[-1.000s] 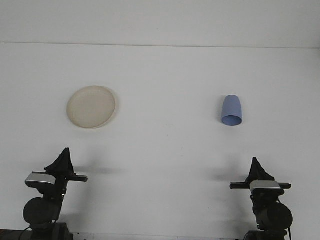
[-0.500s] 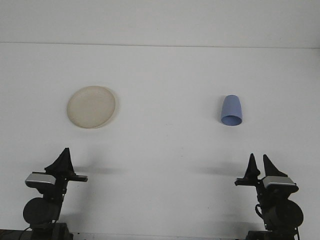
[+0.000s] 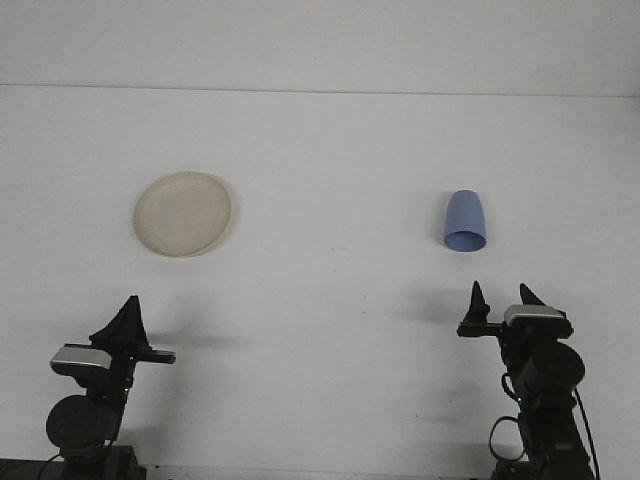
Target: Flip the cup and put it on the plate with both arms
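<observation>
A pale blue cup [image 3: 465, 222] lies on its side on the white table, right of centre. A cream round plate [image 3: 184, 213] lies on the left. My right gripper [image 3: 503, 297] is open, its two dark fingers spread, a short way in front of the cup and slightly to its right, holding nothing. My left gripper [image 3: 128, 318] stays low at the near left, well in front of the plate, its fingers together in a single point.
The white table [image 3: 330, 300] runs back to a far edge near the top of the view. Both arm bases sit at the near edge.
The right gripper has opened and moved forward and up toward the cup. The left arm, the cup and the plate have not moved.
</observation>
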Controlling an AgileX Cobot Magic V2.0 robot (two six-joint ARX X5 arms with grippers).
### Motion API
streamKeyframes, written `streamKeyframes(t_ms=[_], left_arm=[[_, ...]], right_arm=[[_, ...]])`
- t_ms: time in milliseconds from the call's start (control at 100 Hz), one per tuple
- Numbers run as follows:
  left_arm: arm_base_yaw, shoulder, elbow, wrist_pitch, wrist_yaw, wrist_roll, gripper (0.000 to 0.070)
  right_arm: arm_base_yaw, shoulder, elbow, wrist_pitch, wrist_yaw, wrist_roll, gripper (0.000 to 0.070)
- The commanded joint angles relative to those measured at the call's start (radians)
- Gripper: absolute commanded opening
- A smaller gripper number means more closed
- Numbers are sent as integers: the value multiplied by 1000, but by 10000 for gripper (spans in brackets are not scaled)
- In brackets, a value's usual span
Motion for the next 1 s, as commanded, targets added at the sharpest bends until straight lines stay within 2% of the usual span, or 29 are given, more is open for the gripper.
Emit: streamKeyframes(t_ms=[0, 200, 490, 990], left_arm=[[-2, -2, -19, 10, -6, 0, 14], [-2, -2, -19, 10, -6, 0, 14], [-2, -2, -19, 10, -6, 0, 14], [-2, -2, -19, 10, -6, 0, 14]], right_arm=[[1, 102, 18, 72, 7, -49, 568], [0, 404, 70, 315, 23, -115, 568], [-11, 750, 219, 459, 24, -219, 568], [-74, 1109, 485, 530, 17, -274, 568]])
